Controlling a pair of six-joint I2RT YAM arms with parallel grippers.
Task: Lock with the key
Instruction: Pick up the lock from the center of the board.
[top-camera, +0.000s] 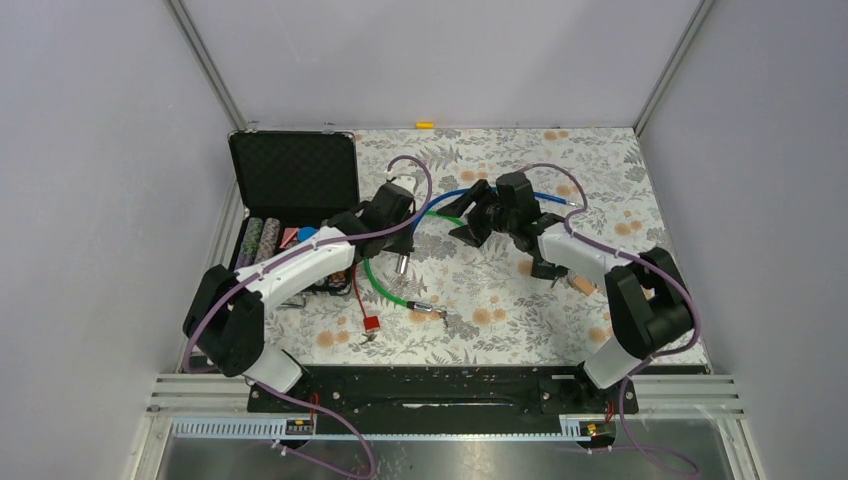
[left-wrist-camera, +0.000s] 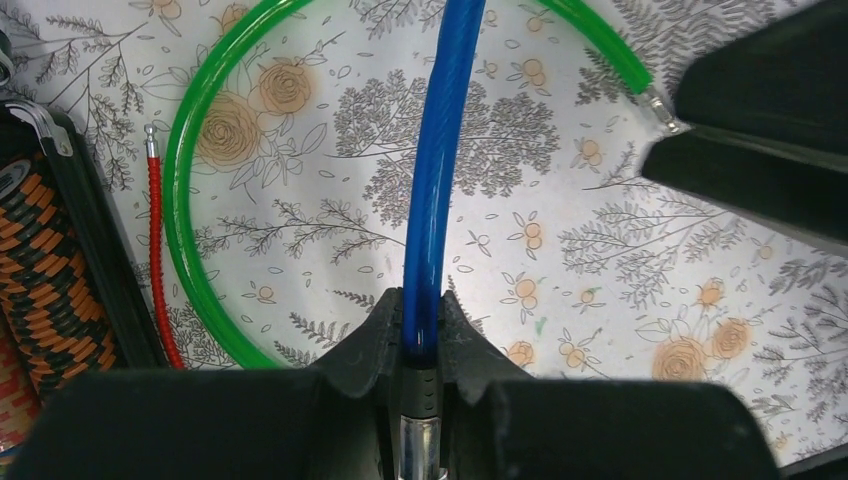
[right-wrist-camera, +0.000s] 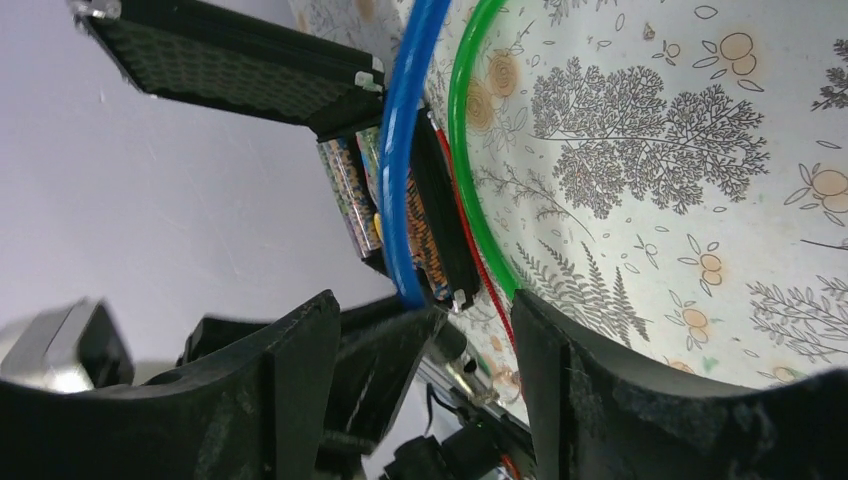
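On the floral tabletop (top-camera: 600, 170) the blue cable lock (left-wrist-camera: 440, 150) arcs toward twelve o'clock, its metal end clamped in our left gripper (left-wrist-camera: 420, 340). Our right gripper (right-wrist-camera: 422, 310) gapes empty at its three o'clock. We spot small keys at the ends of the green and red cables, and we judge the springy cable could twist loose.

Case at the left rear, cables across the middle of the counter.

The open case (top-camera: 293, 180) sits at the left rear of the counter (top-camera: 600, 170), lid upright behind, chips (top-camera: 262, 240) in its tray. Just right of it lies the thin cable (top-camera: 358, 295), then the looped cable (top-camera: 372, 275). The held cable (top-camera: 450, 195) arcs behind both, one end clamped in the left pincer (top-camera: 400, 245), with the right pincer (top-camera: 470, 225) near on its right.
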